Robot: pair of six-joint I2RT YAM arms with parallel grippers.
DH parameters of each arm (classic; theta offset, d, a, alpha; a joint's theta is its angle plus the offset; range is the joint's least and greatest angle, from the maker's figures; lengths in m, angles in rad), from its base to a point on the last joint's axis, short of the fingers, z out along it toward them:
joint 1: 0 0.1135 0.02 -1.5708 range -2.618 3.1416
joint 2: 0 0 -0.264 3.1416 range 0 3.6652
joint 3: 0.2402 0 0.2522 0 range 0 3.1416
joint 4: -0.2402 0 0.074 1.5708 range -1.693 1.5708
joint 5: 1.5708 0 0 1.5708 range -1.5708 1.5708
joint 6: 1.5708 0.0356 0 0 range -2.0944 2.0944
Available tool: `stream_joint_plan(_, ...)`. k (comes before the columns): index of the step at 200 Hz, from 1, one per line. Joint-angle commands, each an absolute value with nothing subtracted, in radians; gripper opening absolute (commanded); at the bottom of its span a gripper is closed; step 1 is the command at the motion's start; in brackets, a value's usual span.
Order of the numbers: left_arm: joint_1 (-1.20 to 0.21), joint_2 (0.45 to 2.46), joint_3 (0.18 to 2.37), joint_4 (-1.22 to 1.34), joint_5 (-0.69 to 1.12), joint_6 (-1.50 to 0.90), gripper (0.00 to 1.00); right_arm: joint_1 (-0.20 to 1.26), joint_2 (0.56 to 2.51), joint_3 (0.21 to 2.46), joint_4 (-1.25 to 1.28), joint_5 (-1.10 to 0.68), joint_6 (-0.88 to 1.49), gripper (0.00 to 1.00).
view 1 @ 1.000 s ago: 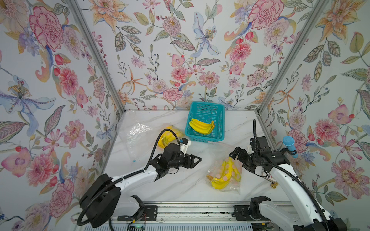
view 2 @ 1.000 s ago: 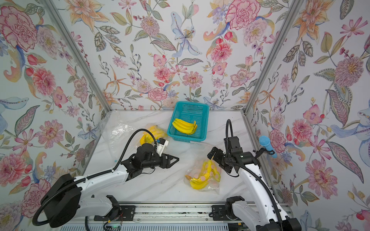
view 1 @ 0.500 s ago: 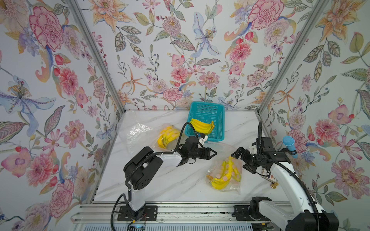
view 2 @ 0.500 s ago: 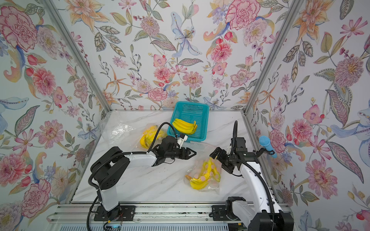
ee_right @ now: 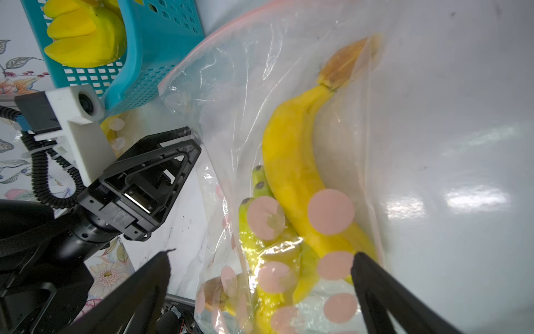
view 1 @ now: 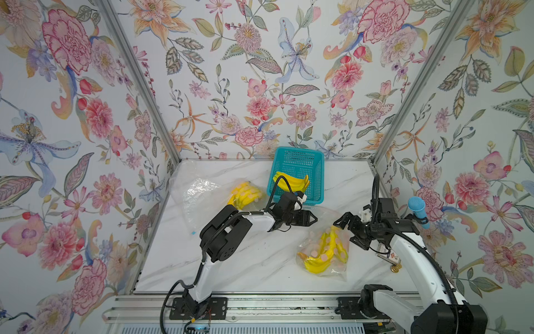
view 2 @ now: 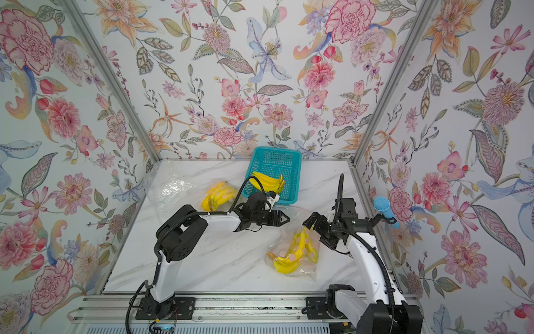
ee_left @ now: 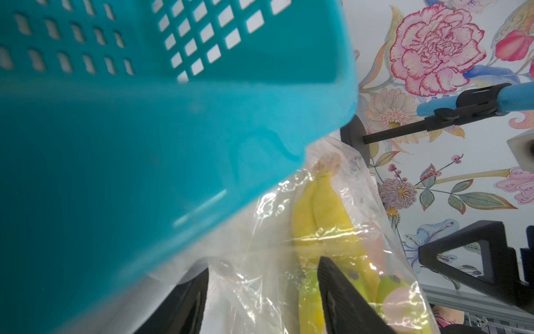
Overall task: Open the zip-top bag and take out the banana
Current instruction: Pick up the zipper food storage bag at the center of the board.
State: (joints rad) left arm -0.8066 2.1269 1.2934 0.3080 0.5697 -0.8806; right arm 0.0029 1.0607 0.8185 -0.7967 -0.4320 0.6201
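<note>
The zip-top bag (view 1: 323, 250), banana (ee_right: 300, 179) lengthwise toward the basket (view 1: 299, 149), was flanked by the left gripper (view 1: 315, 219) (jaws part-narrowed at its zip corner) and the wide-open, nearer right gripper (view 1: 346, 234).

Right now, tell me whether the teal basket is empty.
No, a yellow banana bunch lies inside the teal basket in both top views.

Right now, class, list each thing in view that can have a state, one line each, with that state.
Dotted zip-top bag, lying on the table, ungripped; seal unclear.
Bananas, inside that bag.
Teal basket, upright, holding a banana bunch.
Second banana bunch, bagged, lying left of the basket, untouched.
Left gripper, open, at the bag's edge.
Right gripper, wide open above the bag.
</note>
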Motion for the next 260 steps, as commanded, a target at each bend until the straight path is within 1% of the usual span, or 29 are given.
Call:
stream_joint_plan(1, -0.816, 2.161, 1.33, 0.235, 0.568, -0.865, 0.57, -0.003, 1.069, 0.859, -0.795, -0.442, 0.609, 1.0)
stream_joint_plan(22, -0.813, 2.155, 1.326, 0.233, 0.569, -0.858, 0.43, -0.003, 1.075, 0.867, -0.791, -0.445, 0.613, 1.0)
stream_joint_plan(27, -0.812, 2.152, 1.322, 0.236, 0.569, -0.858, 0.37, -0.003, 1.076, 0.868, -0.79, -0.445, 0.614, 1.0)
stream_joint_plan(36, -0.81, 2.149, 1.319, 0.235, 0.571, -0.859, 0.19, -0.003, 1.077, 0.87, -0.787, -0.446, 0.619, 1.0)
stream_joint_plan(40, -0.808, 2.149, 1.318, 0.232, 0.573, -0.859, 0.15, -0.003, 1.077, 0.872, -0.785, -0.446, 0.619, 1.0)
stream_joint_plan(51, -0.807, 2.147, 1.313, 0.232, 0.583, -0.858, 0.11, -0.003, 1.074, 0.872, -0.782, -0.446, 0.626, 1.0)
stream_joint_plan(64, -0.806, 2.132, 1.299, 0.231, 0.581, -0.852, 0.04, -0.001, 1.069, 0.872, -0.778, -0.446, 0.635, 1.0)
stream_joint_plan(80, -0.807, 2.101, 1.274, 0.229, 0.58, -0.845, 0.0, 0.003, 1.06, 0.871, -0.775, -0.443, 0.644, 1.0)
stream_joint_plan(105, -0.802, 2.022, 1.221, 0.195, 0.568, -0.823, 0.0, 0.025, 1.046, 0.86, -0.766, -0.427, 0.664, 1.0)
stream_joint_plan(128, -0.784, 1.921, 1.111, 0.182, 0.558, -0.825, 0.0, 0.074, 1.039, 0.841, -0.739, -0.408, 0.705, 1.0)
stream_joint_plan(159, -0.748, 1.754, 0.921, 0.186, 0.547, -0.829, 0.0, 0.2, 1.054, 0.821, -0.679, -0.346, 0.777, 1.0)
stream_joint_plan(199, -0.72, 1.553, 0.737, 0.167, 0.514, -0.826, 0.0, 0.363, 1.13, 0.832, -0.6, -0.282, 0.854, 1.0)
stream_joint_plan(201, -0.718, 1.534, 0.73, 0.168, 0.512, -0.828, 0.02, 0.369, 1.135, 0.834, -0.597, -0.279, 0.857, 1.0)
stream_joint_plan(203, -0.716, 1.524, 0.722, 0.17, 0.508, -0.829, 0.05, 0.374, 1.139, 0.836, -0.593, -0.278, 0.86, 1.0)
stream_joint_plan(211, -0.704, 1.495, 0.69, 0.184, 0.498, -0.842, 0.24, 0.398, 1.156, 0.842, -0.581, -0.27, 0.87, 1.0)
stream_joint_plan(216, -0.696, 1.482, 0.672, 0.197, 0.496, -0.853, 0.31, 0.412, 1.168, 0.848, -0.576, -0.265, 0.875, 1.0)
stream_joint_plan(235, -0.672, 1.471, 0.625, 0.274, 0.513, -0.897, 0.43, 0.452, 1.214, 0.882, -0.566, -0.251, 0.881, 1.0)
stream_joint_plan(254, -0.666, 1.496, 0.611, 0.347, 0.527, -0.936, 0.51, 0.474, 1.259, 0.923, -0.566, -0.25, 0.871, 1.0)
stream_joint_plan(260, -0.665, 1.509, 0.612, 0.366, 0.533, -0.949, 0.51, 0.476, 1.272, 0.938, -0.566, -0.254, 0.866, 1.0)
